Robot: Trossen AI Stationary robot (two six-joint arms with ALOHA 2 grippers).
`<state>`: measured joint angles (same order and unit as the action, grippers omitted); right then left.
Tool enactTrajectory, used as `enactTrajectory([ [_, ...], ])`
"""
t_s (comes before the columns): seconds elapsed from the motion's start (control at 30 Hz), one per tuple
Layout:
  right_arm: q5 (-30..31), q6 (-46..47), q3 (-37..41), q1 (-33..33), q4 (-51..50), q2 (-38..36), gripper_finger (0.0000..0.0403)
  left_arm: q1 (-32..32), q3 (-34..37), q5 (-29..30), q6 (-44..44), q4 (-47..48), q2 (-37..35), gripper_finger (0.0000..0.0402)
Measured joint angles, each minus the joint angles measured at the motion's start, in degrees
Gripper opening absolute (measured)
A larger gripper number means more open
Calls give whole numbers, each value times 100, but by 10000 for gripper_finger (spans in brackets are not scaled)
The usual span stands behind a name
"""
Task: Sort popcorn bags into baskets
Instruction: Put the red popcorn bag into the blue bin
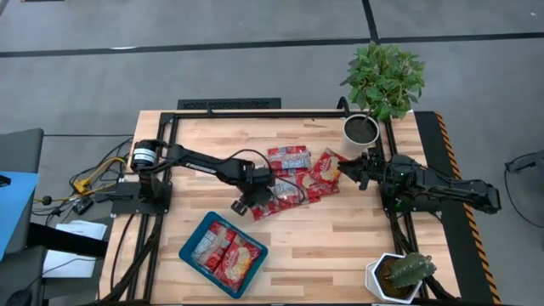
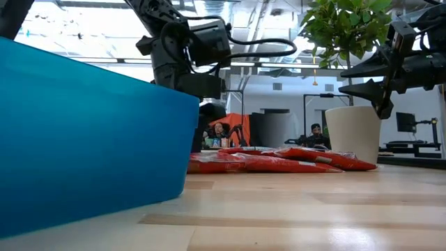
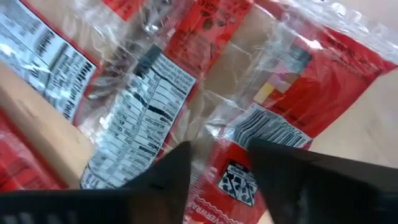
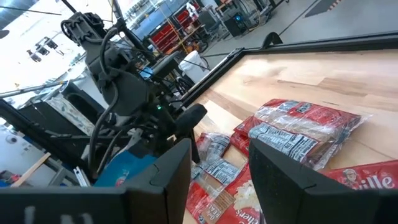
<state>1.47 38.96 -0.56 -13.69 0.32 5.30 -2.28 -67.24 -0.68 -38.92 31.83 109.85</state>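
Several red popcorn bags lie flat in an overlapping pile at the table's middle, also visible in the low view as popcorn bags. A few more bags lie inside the teal-blue tray near the table's near edge. My left gripper is open and points down at the pile's left end. In its wrist view the left gripper has a finger on either side of a red bag's printed end. My right gripper is open and hovers level above the pile's right end, clear of the bags. My left gripper comes at the pile from above with its fingers apart over a bag that lies flat on the table. I cannot tell whether the fingers touch the bag.
A leafy plant in a white pot stands at the far right corner, and a cactus pot at the near right corner. The tray wall fills the low view's left. Bare wood lies between pile and near edge. People sit in the room behind.
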Motion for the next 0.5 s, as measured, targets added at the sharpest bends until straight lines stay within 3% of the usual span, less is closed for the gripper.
enactTrajectory([
  [0.1,1,78,0,0,2,0,180,18,112,45,-84,-99,-9,46],
  [0.17,3,142,0,0,2,0,179,44,149,90,-32,-105,-11,15],
  [0.5,24,160,0,0,4,0,176,85,-325,197,1979,838,-577,0],
])
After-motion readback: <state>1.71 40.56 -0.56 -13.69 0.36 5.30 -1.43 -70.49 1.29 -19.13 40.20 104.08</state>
